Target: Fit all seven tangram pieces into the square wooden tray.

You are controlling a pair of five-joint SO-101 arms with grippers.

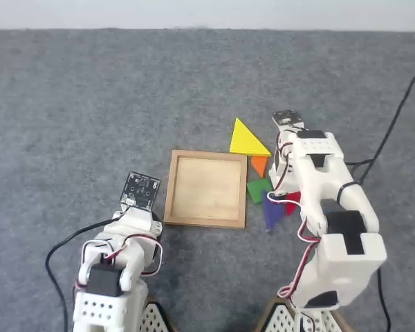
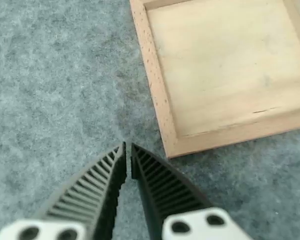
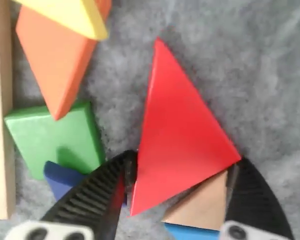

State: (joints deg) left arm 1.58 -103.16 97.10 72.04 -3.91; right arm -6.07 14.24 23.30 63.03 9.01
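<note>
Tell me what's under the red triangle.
A tan piece and a blue piece poke out from under the red triangle at its wide end. How far they run beneath it, or what else lies there, is covered.

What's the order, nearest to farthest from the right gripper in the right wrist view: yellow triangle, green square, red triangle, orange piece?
1. red triangle, between the right gripper's jaws.
2. green square, beside the tray.
3. orange piece, beyond the square.
4. yellow triangle, overlapping the orange piece's far end.
</note>
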